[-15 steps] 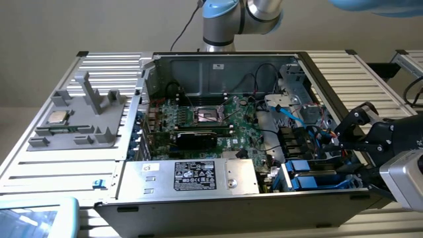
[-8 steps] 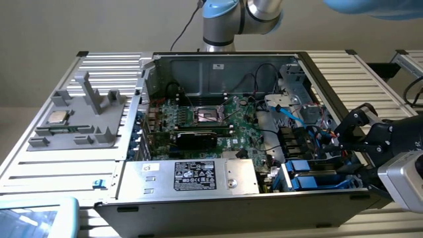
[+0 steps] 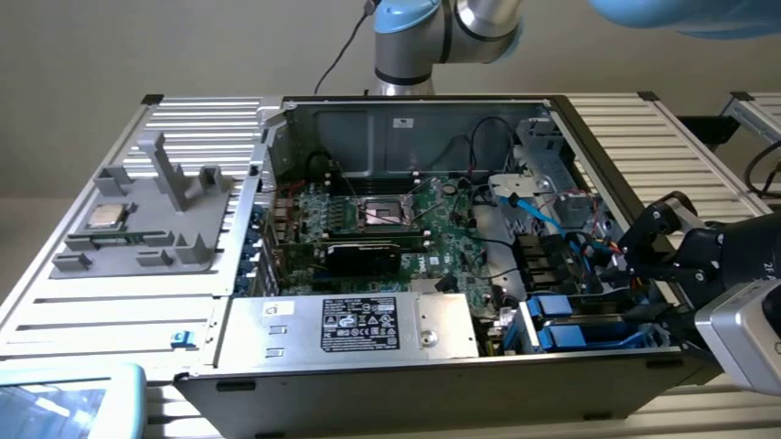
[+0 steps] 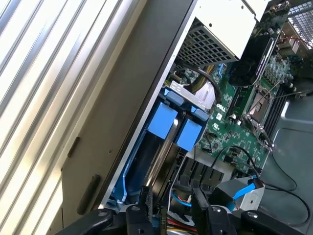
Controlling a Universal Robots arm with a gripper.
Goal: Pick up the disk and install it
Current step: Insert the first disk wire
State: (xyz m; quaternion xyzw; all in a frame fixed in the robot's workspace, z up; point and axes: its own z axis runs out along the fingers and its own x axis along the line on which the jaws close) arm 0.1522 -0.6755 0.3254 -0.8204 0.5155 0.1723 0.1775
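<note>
The disk (image 3: 569, 335), edged in bright blue plastic, sits in the drive bay in the computer case's near corner, on the exterior view's right. Its blue end tabs (image 4: 162, 122) lie side by side in the wrist view, with a dark slab running from them toward my fingers. My gripper (image 3: 637, 291) hangs at the case's wall on the exterior view's right, just above that bay's outer end. In the wrist view my gripper (image 4: 171, 195) is open, and coloured cables show in the gap between the two black fingers (image 4: 145, 200).
The open case (image 3: 427, 380) holds a green motherboard (image 3: 403, 229), loose black and blue cables (image 3: 537, 215), and a silver box with a black label (image 3: 366, 325). A grey fixture (image 3: 146, 219) with a square chip (image 3: 108, 218) lies on the slatted table at the exterior view's left.
</note>
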